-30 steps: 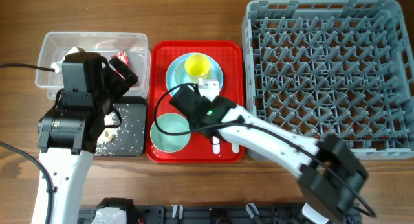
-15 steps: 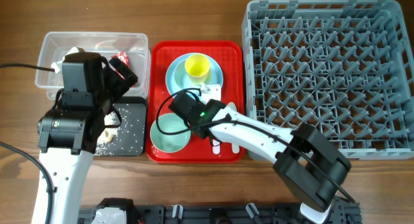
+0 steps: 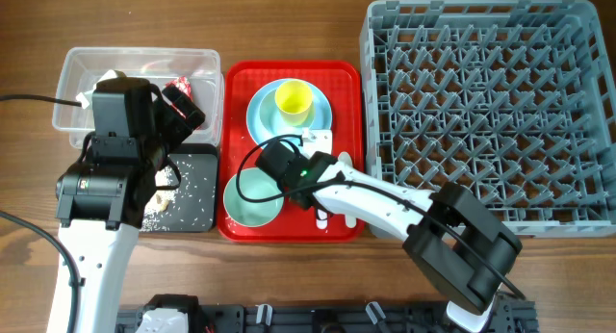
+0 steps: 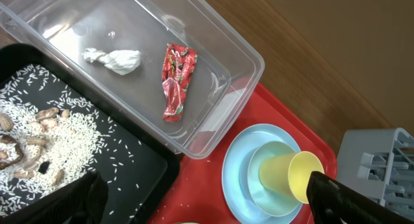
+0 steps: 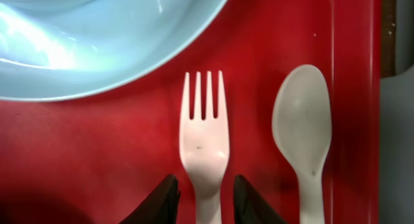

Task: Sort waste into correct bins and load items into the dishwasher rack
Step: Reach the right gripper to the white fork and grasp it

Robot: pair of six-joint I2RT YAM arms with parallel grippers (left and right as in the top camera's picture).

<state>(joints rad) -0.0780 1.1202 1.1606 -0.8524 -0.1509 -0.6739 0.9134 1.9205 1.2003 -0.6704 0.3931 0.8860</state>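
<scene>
While the right gripper [image 5: 206, 184] straddles the fork [image 5: 205, 136], the fork lies flat on the red tray [image 5: 97, 153].

Its fingers stand narrowly parted on either side of the handle, holding nothing. The spoon [image 5: 302, 127] lies just beside the fork on the right, and the plate [image 5: 97, 43] crowds the tines. The left gripper [image 4: 204, 191] hangs wide open and empty over the tub [image 4: 252, 56], where the wrapper [image 4: 176, 81] (print too small to read) and tissue [image 4: 116, 59] lie. Rice [image 4: 58, 133] covers the black tray [image 4: 152, 166].

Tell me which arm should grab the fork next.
Right. The right gripper straddles the fork handle on the red tray, jaws open; the left gripper hangs by the clear tub, farther off.
</scene>
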